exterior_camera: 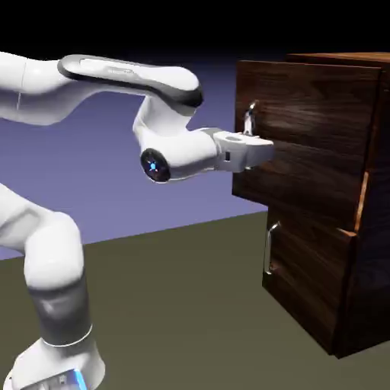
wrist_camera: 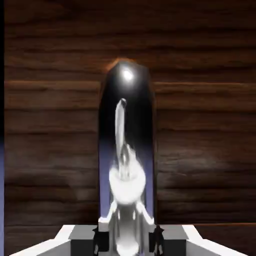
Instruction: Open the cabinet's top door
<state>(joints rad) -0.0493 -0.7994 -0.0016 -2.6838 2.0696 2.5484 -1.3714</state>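
The cabinet (exterior_camera: pixel 371 251) is a tall dark walnut box at the exterior view's right. Its top door (exterior_camera: pixel 320 129) stands out toward the arm, ahead of the lower panel (exterior_camera: pixel 312 274). The top door's silver bar handle (exterior_camera: pixel 250 118) rises just above my gripper (exterior_camera: pixel 257 149), which reaches in level from the left and is shut on the handle's lower part. In the hand view the shiny handle (wrist_camera: pixel 127 125) runs up the middle in front of the top door's wood grain (wrist_camera: pixel 200 125), and my gripper (wrist_camera: pixel 127 241) is closed on it at the bottom edge.
The lower panel carries its own vertical silver handle (exterior_camera: pixel 269 247), below and slightly right of my hand. The olive floor (exterior_camera: pixel 175 305) stretches between the robot's base and the cabinet.
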